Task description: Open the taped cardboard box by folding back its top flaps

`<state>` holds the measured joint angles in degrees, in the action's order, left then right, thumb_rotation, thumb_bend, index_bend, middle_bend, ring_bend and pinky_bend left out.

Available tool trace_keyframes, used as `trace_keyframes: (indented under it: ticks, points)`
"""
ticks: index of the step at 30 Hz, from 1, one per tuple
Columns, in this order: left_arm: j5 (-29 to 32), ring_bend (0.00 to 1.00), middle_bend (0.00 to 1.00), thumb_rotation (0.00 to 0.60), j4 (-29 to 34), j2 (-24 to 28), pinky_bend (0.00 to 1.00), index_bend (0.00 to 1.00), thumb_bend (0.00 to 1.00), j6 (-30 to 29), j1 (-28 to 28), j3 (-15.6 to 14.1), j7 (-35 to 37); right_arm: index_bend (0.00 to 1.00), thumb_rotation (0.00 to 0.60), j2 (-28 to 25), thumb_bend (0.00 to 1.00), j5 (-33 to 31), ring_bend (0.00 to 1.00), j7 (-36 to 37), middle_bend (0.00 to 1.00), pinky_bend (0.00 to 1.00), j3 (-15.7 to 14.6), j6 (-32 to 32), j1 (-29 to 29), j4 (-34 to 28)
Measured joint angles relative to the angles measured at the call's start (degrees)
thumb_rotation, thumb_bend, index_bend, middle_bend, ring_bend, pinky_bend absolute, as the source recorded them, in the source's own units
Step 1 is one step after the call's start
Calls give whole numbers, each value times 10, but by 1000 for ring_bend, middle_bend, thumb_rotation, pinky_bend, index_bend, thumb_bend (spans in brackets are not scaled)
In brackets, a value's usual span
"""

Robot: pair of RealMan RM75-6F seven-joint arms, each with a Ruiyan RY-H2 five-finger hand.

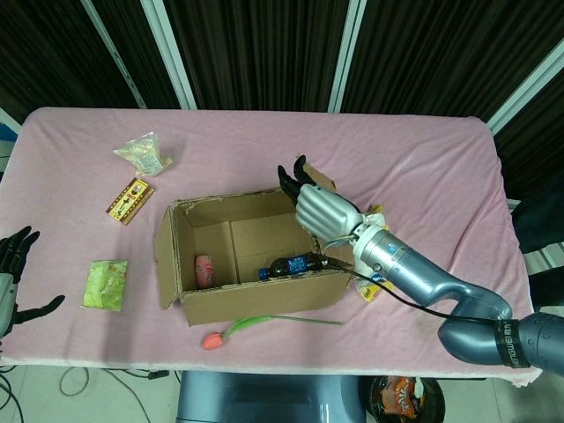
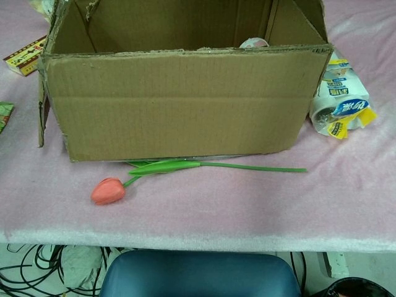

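Head view. Cardboard box (image 1: pixel 251 256) near table centre on pink table cover (image 1: pixel 423 167), top open, interior exposed: dark bottle (image 1: pixel 291 264) lying along near inner wall, small pink item (image 1: pixel 204 269) at left end. Left flap (image 1: pixel 164 256) folded outward and down. Right flap (image 1: pixel 319 183) largely hidden behind right hand (image 1: pixel 324 211); angle not determinable, apparently being pushed outward. Right hand positioned over box's right edge, back of hand toward camera, dark fingertips (image 1: pixel 291 174) extended toward far side and slightly fanned; nothing seen held; contact with flap likely but not confirmed. Right forearm running from lower right corner, rising diagonally toward box. Judged purpose: palm-side push to lay the last flap back. Left hand (image 1: pixel 16 278) idle at far left table edge, fingers apart, holding nothing, well apart from box. Also noted: snack bag (image 1: pixel 143 154) and patterned packet (image 1: pixel 129 200) to far left, green packet (image 1: pixel 105 284) near left, tissue pack (image 1: pixel 374 238) just beside box under right forearm, tulip (image 1: pixel 256 328) in front of box.

Chest view. Front wall of cardboard box (image 2: pixel 179 102) across upper half of frame, upright, top rim clear. Tulip (image 2: pixel 109 190) on cloth, stem (image 2: pixel 247 167) touching box base. Tissue pack (image 2: pixel 340 99) just right of box. Neither hand visible. Task judged nearly complete.
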<state>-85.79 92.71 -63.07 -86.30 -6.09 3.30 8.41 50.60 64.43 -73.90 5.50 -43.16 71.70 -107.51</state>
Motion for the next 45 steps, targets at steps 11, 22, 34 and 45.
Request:
trace_keyframes:
  ticks: [11,22,34,45]
  points:
    - [-3,0,0,600,-1,0,38,0,111,-1,0,0,-1,285,600,-45,407,18,62,16,131,227,-8,-2,-10,-10]
    - [-4,0,0,600,-2,0,38,0,110,-1,1,1,-3,218,600,-91,400,86,62,74,124,227,-13,-13,-42,-25]
    - [-8,0,0,600,-3,-3,38,0,110,-3,1,0,-9,218,600,-142,391,185,62,148,121,227,-18,-18,-81,-32]
    - [-11,0,0,600,-4,-4,38,0,111,-4,1,-1,-13,218,600,-197,387,250,62,211,120,227,-27,-14,-131,-21]
